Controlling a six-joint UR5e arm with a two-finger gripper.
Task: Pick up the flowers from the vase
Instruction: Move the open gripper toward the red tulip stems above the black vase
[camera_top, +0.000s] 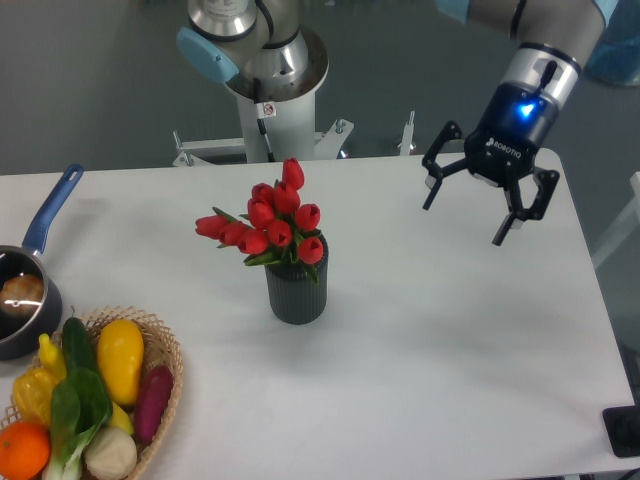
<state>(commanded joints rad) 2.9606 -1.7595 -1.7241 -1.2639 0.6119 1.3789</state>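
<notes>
— Flowers (268, 222), where are they sitting?

— In the vase (296, 291), which stands upright on the table (450, 330), nearer its left half than its right and roughly midway between the far and near edges. The red buds fan up and to the left of the mouth, green leaves spilling over the rim.

— And the gripper (468, 218)?

— Over the far right part of the table, well apart from the vase, tilted, with both fingers spread wide. Nothing is between them. A blue light glows on its body.

— Anything else on the surface?

— At the left edge, a dark pot (24, 292) with a blue handle; something pale lies inside, though I can't make out what. At the near left corner, a wicker basket (165, 372) holds vegetables and fruit: a yellow one, a purple one, an orange, a leafy green.
</notes>
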